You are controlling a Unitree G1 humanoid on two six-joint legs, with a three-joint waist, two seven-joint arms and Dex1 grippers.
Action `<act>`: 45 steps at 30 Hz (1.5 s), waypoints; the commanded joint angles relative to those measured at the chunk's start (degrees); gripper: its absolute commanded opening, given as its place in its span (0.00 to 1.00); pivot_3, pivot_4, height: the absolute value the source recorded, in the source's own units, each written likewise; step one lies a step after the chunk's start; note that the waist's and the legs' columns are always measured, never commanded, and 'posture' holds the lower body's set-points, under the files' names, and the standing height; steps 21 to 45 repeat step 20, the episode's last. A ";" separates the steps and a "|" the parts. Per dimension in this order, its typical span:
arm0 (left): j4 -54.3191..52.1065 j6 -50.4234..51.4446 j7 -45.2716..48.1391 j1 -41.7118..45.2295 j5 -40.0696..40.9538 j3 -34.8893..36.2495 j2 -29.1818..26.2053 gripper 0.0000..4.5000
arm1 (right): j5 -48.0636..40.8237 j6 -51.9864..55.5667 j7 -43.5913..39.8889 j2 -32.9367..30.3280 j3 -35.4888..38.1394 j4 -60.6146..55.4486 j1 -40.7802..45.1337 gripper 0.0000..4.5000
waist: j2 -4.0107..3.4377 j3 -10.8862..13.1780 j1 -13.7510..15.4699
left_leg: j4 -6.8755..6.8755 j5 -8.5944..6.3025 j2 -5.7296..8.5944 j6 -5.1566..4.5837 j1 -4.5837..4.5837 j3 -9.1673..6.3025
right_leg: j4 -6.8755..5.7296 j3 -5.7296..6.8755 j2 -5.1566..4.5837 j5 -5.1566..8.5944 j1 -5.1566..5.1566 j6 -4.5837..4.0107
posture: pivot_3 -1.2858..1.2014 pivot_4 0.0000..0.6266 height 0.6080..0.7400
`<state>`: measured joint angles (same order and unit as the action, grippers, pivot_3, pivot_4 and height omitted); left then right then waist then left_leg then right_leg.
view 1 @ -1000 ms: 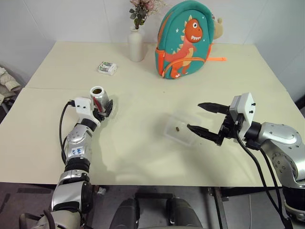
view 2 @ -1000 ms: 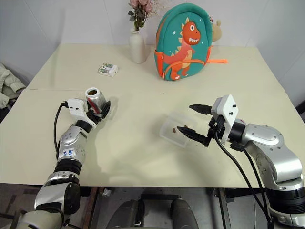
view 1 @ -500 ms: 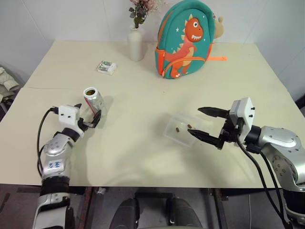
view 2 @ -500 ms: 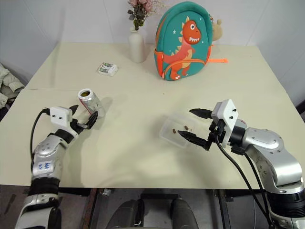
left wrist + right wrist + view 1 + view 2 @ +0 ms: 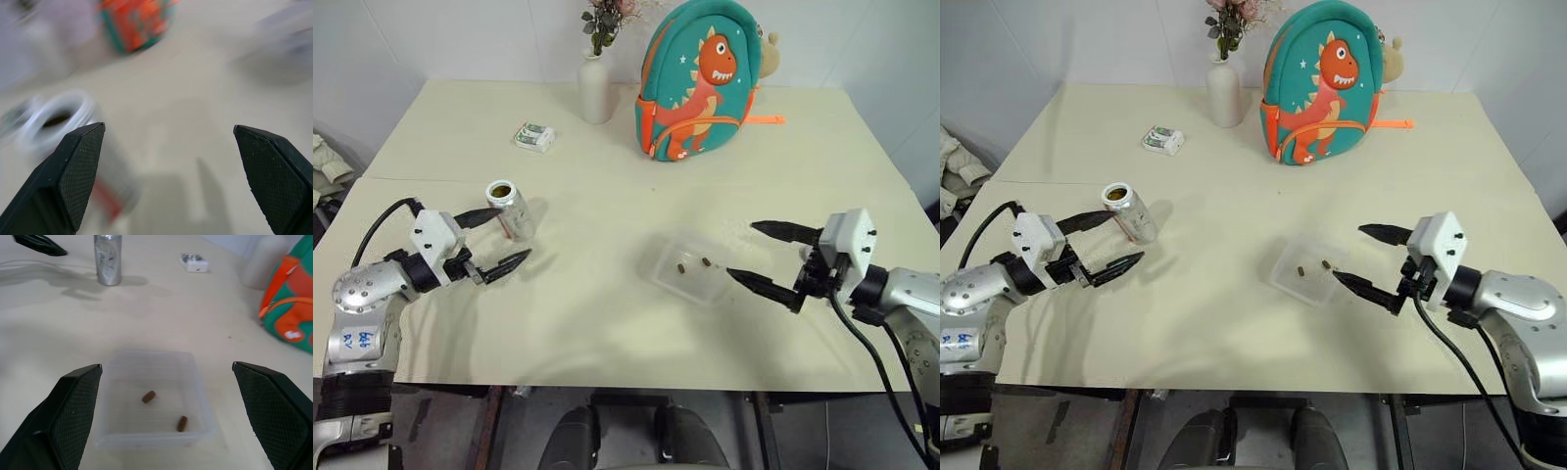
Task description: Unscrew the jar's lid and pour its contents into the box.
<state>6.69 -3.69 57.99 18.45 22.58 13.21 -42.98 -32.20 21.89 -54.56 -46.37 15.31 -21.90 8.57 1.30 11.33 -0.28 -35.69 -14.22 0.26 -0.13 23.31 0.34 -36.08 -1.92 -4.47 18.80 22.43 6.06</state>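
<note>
The jar stands upright and uncapped on the left half of the table, silvery with a red-and-white label; it also shows as the jar. My left gripper is open just in front of it, one finger tip close beside the jar, holding nothing. The clear box lies at centre right with two brown pieces of the contents in it. My right gripper is open and empty, its fingers pointing at the box's right side. The lid is out of view.
At the back of the table stand a white vase with flowers and a teal dinosaur backpack. A small white packet lies behind the jar. The table's front edge runs just below both arms.
My left gripper, open around the jar a second ago, has drawn back toward the near left and rolled; the jar stays standing. My right gripper slid slightly right, off the box.
</note>
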 commanded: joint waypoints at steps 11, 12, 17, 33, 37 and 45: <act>-2.54 7.46 12.74 10.05 3.54 -7.14 -1.06 1.00 | -4.45 3.22 -4.60 -6.16 6.00 -2.16 -1.80 1.00 | -0.01 0.00 -0.57 | -0.05 0.01 -0.01 -0.02 0.01 0.07 | -0.04 -0.01 0.14 0.00 0.00 0.02 | 0.52 0.24 1.00; -2.75 7.97 12.54 10.28 3.92 -7.04 -0.83 1.00 | -4.37 3.36 -4.78 -6.42 6.41 -2.66 -2.67 1.00 | -0.01 0.00 -0.44 | -0.11 0.01 -0.01 -0.02 0.01 0.07 | -0.08 -0.01 0.14 -0.01 0.00 0.02 | 0.52 0.24 1.00; -4.84 10.02 11.06 7.52 4.39 -6.76 -0.20 1.00 | -3.67 2.60 -2.04 -4.21 7.62 -3.72 -6.11 1.00 | 0.00 0.00 -0.34 | -0.35 0.01 0.00 -0.04 -0.01 0.09 | -0.32 -0.06 0.14 -0.01 -0.04 0.04 | 0.52 0.24 1.00; -7.50 12.01 9.44 5.33 5.27 -6.04 -0.04 1.00 | -2.72 2.12 -1.24 -3.65 6.76 -2.65 -6.34 1.00 | 0.00 0.00 -0.36 | -0.40 0.03 -0.01 -0.06 -0.03 0.07 | -0.46 -0.06 0.14 -0.01 -0.04 0.03 | 0.52 0.24 1.00; -7.50 12.01 9.44 5.33 5.27 -6.04 -0.04 1.00 | -2.72 2.12 -1.24 -3.65 6.76 -2.65 -6.34 1.00 | 0.00 0.00 -0.36 | -0.40 0.03 -0.01 -0.06 -0.03 0.07 | -0.46 -0.06 0.14 -0.01 -0.04 0.03 | 0.52 0.24 1.00; -7.50 12.01 9.44 5.33 5.27 -6.04 -0.04 1.00 | -2.72 2.12 -1.24 -3.65 6.76 -2.65 -6.34 1.00 | 0.00 0.00 -0.36 | -0.40 0.03 -0.01 -0.06 -0.03 0.07 | -0.46 -0.06 0.14 -0.01 -0.04 0.03 | 0.52 0.24 1.00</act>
